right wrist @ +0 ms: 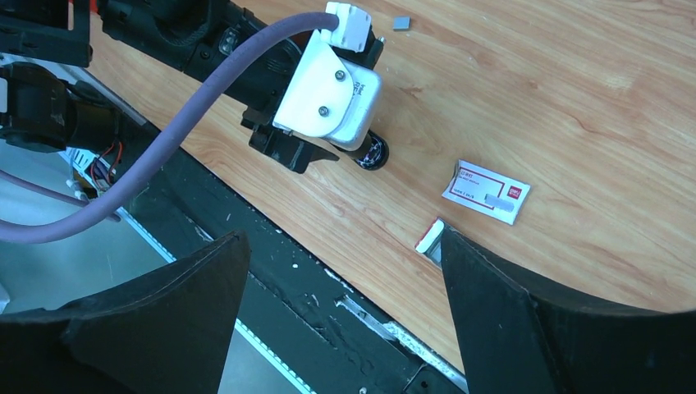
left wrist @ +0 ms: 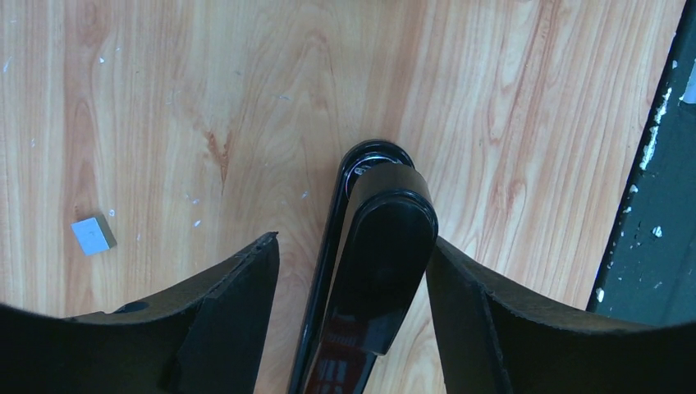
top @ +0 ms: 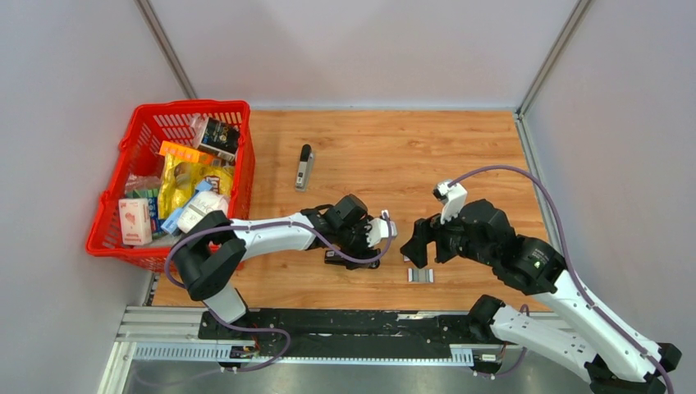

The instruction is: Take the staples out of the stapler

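Note:
A glossy black stapler (left wrist: 379, 254) lies on the wooden table, its hinged top raised a little off its base. My left gripper (left wrist: 353, 240) is open and straddles it: the right finger sits close against the top and the left finger stands apart. From above, the left gripper (top: 371, 238) covers most of the stapler (top: 338, 259). A small silvery-grey block of staples (left wrist: 93, 235) lies loose on the wood, also in the right wrist view (right wrist: 401, 23). My right gripper (right wrist: 345, 236) (top: 414, 246) is open and empty over the table's near edge, just right of the left gripper.
A red-and-white staple box sleeve (right wrist: 486, 190) and its tray (right wrist: 430, 235) lie near the right fingers. A second stapler (top: 304, 167) lies farther back. A red basket (top: 238, 176) full of packets stands at the left. The black rail (top: 345, 324) runs along the near edge.

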You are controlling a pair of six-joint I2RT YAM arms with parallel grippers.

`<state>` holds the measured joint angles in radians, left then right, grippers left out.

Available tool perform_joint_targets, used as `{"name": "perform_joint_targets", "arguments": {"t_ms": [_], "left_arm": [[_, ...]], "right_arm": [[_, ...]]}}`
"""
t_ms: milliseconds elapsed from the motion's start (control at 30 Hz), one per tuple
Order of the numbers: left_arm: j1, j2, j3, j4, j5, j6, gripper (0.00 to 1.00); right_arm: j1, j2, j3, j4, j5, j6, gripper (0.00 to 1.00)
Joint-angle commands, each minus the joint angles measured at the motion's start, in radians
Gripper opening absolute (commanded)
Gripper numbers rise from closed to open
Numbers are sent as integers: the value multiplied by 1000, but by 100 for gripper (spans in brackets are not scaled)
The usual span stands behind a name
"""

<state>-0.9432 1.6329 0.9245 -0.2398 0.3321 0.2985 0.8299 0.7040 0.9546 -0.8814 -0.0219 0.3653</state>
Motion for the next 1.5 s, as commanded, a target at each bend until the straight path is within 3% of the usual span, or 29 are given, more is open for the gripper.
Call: {"name": "perform_joint_targets", "arguments": {"t_ms": [0,333,400,433,800,1000,1267,1467], "left_arm": [[-11,-7,45,36,-13,30,70],[-14,-2,69,-6,-30,19,42],[-14,2,74,-16,-33,17,24],[-16,5,79,-19,-36,11,0],[-16,-27,129,-81,-71,-21,0],[-14,-172,102,-44,-54,-71,0],[-8,-347,77,-23,16,-150,0],[18,-459,36,63,175,-249,0]], "right_arm": [[0,-12,-14,25,-19,-14,88],[-2,-14,-31,38,-23,0,84],[0,-17,-31,36,-16,1,83],[0,-18,-33,35,-13,1,83],[-2,-26,12,9,14,-17,80],[0,-21,65,-22,-1,-54,79],[0,-8,153,-54,-90,-112,77],[-2,11,193,-57,-168,-150,74]]}}
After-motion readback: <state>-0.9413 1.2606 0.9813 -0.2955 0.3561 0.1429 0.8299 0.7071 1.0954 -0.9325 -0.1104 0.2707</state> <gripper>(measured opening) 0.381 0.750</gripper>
